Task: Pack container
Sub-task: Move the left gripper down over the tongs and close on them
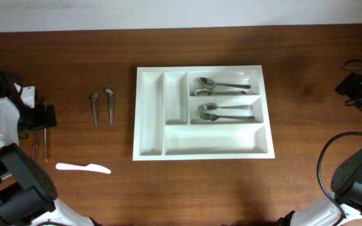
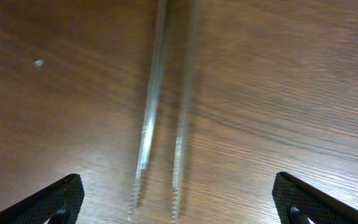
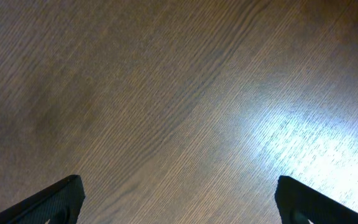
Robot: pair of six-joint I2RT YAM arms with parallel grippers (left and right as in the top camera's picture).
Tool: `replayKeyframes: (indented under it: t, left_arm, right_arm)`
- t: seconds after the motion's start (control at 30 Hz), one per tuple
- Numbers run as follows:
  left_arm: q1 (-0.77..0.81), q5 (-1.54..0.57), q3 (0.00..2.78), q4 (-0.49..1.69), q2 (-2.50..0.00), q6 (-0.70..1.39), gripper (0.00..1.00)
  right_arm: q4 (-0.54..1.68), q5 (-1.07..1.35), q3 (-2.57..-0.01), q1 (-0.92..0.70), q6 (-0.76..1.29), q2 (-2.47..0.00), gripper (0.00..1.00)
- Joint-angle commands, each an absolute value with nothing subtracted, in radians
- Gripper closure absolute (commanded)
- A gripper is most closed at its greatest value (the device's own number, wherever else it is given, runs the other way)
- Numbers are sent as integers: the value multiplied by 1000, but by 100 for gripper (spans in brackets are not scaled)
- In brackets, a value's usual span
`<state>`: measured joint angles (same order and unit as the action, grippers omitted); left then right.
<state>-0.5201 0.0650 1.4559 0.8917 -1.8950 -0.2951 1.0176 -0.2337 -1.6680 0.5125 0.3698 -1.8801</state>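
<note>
On brown wood-grain table (image 1: 74, 63), white container (image 1: 148, 113); left gripper (image 2: 176, 205) and right gripper (image 3: 179, 205) agape, empty.

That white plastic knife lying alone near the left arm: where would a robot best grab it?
Probably around the middle of the white plastic knife, coming straight down from above. It lies flat on the table with nothing touching it, so fingers would best straddle its narrow width, set across its long axis.

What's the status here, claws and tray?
Left claw open over two chopsticks; right claw open over bare table. Tray holds spoons, forks; loose spoons, white knife outside. Nothing blocking.
</note>
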Motion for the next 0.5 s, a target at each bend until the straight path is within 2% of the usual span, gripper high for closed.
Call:
replayKeyframes:
  t: [0.0,0.27,0.47]
  left_arm:
    - [-554,76,1468,884,-1909,-286,1]
    - [-559,63,1468,844,-1932,-347,1]
    - [-559,-23,1468,849,-1992,-346,1]
  right_arm:
    - [1017,-236,-1685,511,371,-1883,1]
    - [1017,-236,-1685,511,371,-1883,1]
    - [1017,-236,-1685,511,371,-1883,1]
